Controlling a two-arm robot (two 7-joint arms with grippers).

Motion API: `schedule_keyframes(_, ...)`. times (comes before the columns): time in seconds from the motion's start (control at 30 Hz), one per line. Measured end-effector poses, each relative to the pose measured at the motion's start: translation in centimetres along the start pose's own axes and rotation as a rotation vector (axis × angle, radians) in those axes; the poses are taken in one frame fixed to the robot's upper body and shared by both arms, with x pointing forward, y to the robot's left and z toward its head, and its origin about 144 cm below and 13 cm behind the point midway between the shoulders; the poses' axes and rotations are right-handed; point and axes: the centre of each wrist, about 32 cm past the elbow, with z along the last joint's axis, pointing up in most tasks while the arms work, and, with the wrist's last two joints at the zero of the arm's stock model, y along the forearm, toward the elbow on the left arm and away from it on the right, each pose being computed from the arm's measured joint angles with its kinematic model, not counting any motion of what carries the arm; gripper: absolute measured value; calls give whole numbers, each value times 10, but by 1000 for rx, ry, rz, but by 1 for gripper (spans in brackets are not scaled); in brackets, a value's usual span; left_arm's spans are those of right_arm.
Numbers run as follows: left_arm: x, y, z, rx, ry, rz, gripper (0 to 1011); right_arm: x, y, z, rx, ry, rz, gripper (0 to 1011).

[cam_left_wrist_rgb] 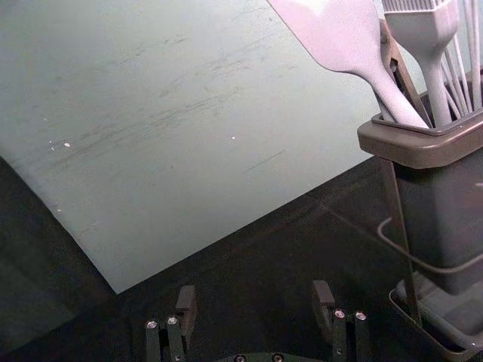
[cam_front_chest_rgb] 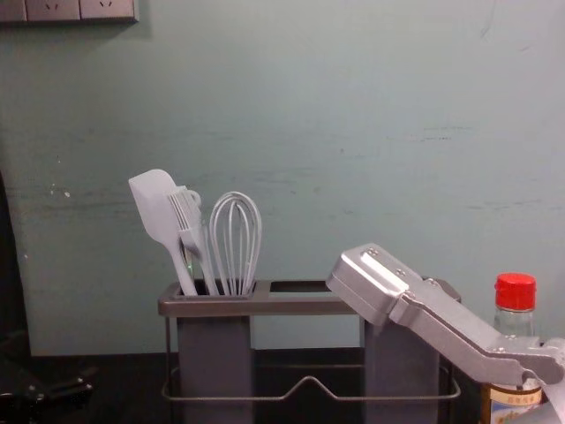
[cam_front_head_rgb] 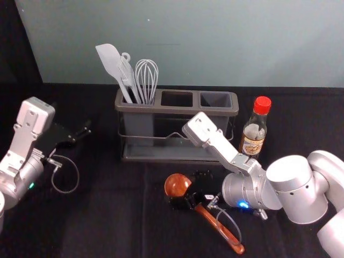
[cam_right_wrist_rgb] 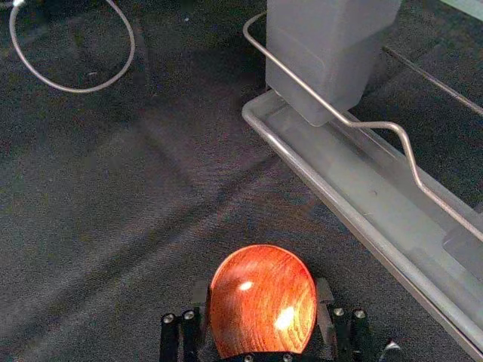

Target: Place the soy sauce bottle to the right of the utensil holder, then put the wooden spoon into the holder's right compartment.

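Two pads of my right gripper point(cam_front_head_rgb: 188, 190) press the sides of the wooden spoon's round bowl point(cam_front_head_rgb: 175, 184), in front of the holder; the handle slants toward the near right. In the right wrist view, the right gripper point(cam_right_wrist_rgb: 263, 302) has the spoon bowl point(cam_right_wrist_rgb: 264, 294) between its fingers. Whether the spoon touches the table I cannot tell. The soy sauce bottle point(cam_front_head_rgb: 254, 131) stands upright beside the utensil holder point(cam_front_head_rgb: 153, 107), on its right. The right arm partly covers bottle point(cam_front_chest_rgb: 516, 320) and holder point(cam_front_chest_rgb: 256, 306) in the chest view. My left gripper point(cam_front_head_rgb: 80, 135) is idle at the left, open point(cam_left_wrist_rgb: 255, 302).
A grey spatula point(cam_front_head_rgb: 110, 62), a brush and a whisk point(cam_front_head_rgb: 146, 78) stand in the holder's left compartment. The holder's wire rail point(cam_right_wrist_rgb: 339, 117) and base tray point(cam_right_wrist_rgb: 332, 185) are close to the spoon. A wall point(cam_front_chest_rgb: 353, 132) rises behind the dark table.
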Motion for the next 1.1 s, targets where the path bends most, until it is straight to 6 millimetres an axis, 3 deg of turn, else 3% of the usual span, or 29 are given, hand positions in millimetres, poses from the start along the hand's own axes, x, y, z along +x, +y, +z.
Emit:
schedule_keyframes(0.2,0,0,0,0,0,0,1005,-1,-9,-1,59,-18,-5,838)
schedule_keyframes(0.5,0,0,0,0,0,0,1005,-2,-50,-6,388,-106,-22,838)
schedule_keyframes(0.8,0,0,0,0,0,0,1005,13,-81,-9,685,-192,-39,839)
schedule_keyframes(1.1,0,0,0,0,0,0,1005,34,-92,3,886,-253,-81,838)
